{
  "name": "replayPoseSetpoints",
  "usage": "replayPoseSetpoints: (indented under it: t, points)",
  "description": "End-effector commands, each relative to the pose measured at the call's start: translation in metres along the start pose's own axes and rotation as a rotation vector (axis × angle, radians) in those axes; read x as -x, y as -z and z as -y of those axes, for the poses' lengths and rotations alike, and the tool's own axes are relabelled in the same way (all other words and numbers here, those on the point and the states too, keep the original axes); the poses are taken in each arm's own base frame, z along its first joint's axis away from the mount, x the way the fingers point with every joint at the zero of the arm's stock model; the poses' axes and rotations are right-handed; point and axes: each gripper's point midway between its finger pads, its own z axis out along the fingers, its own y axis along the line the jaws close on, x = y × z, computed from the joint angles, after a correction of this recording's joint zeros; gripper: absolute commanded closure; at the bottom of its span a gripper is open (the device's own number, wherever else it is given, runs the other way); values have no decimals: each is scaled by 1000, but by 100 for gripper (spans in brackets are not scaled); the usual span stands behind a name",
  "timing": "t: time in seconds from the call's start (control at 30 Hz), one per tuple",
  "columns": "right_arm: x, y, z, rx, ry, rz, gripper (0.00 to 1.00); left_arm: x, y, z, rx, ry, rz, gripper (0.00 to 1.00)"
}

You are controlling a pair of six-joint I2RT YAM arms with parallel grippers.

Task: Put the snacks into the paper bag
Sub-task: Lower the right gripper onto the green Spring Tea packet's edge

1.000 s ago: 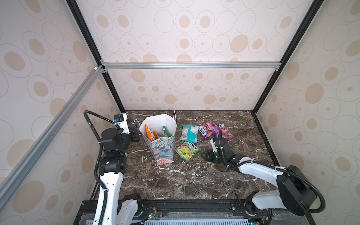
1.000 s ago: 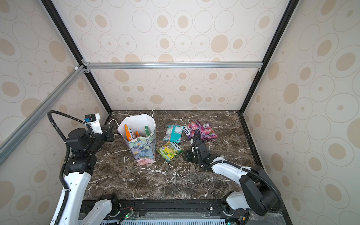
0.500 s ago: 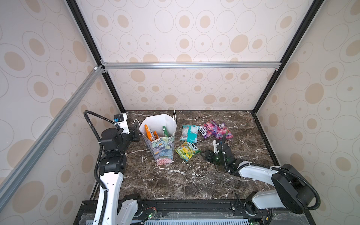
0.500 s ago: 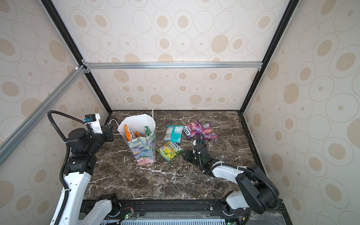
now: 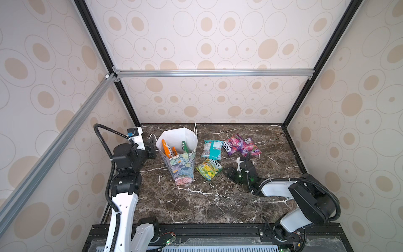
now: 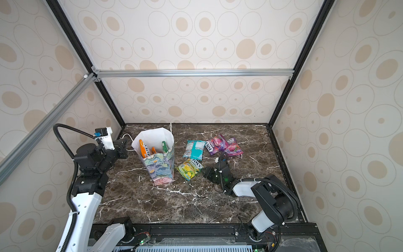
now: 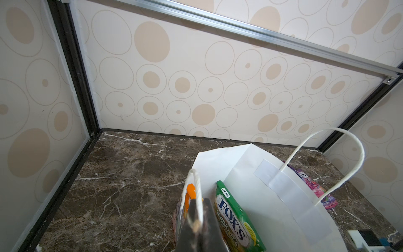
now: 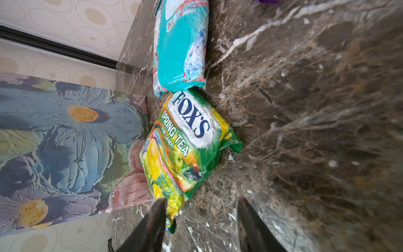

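Right wrist view: right gripper point(image 8: 201, 200) jaws stood parted, empty, at corner of green-yellow packet point(image 8: 185, 148), which lay beside paper bag point(image 8: 65, 141). Best: straddle crinkled edge, pinch firmly, lift above rim. Left gripper point(image 7: 197, 209) pinched cord handle point(image 7: 197, 185), likely steadying bag.

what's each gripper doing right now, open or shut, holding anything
left gripper: shut on the cord handle of the paper bag
right gripper: open, holding nothing, jaws at the corner of the green Spring Tea packet
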Motion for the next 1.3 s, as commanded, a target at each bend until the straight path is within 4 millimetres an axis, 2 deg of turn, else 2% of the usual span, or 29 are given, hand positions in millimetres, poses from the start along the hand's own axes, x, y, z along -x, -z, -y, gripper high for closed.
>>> replayPoseSetpoints:
  t: [0.0, 0.6, 1.1, 1.27]
  points:
    - [5, -10, -11, 46, -28, 6, 46, 9, 4, 2, -4, -23, 29, 100]
    - [2, -44, -8, 77, -44, -29, 46, 10, 5, 2, 0, -25, 32, 100]
    - [6, -51, 5, 14, -9, -1, 46, 9, 4, 3, -5, -24, 27, 100]
    - [10, -52, 7, 6, 0, 13, 49, 10, 5, 2, -2, -27, 31, 100]
